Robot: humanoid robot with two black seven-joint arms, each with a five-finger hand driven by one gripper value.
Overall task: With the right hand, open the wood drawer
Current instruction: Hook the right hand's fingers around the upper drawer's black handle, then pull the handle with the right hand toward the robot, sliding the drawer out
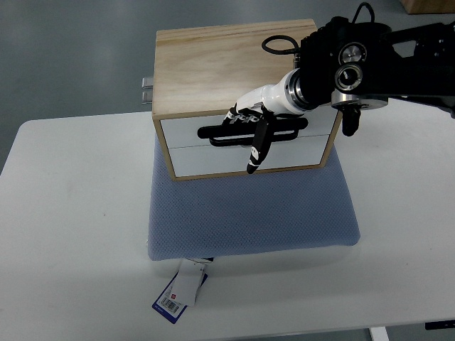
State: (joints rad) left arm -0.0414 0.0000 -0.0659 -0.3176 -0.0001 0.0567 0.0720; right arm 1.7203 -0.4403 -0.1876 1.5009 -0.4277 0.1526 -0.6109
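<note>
White tabletop (71,213) under a steep overhead camera, grey floor (71,57) beyond its far edge. Centre frame, a blue-grey mesh cushion (249,213), with a white-and-blue tag (181,291) poking out from its near edge onto the table. Resting on the cushion's far part, a light wood box (227,64), its two white drawer fronts facing the camera, one above the other. Across the upper wood drawer (185,131), a long black handle (220,135) running sideways. Both drawer fronts flush with the wooden frame, shut.

Reaching in from the right edge, a black arm (398,57) with round silver joint housings and a looped black cable, ending in a white wrist cuff and the right hand (252,128). Poised over the upper drawer front at the handle's middle, black-and-white fingers (238,115) at the bar, though impossible to tell from above whether closed around it. One long black digit pointing down past the handle, tip over the lower drawer front. Behind the box on the left, a small metal fitting (146,89) just showing past the table's far edge.
</note>
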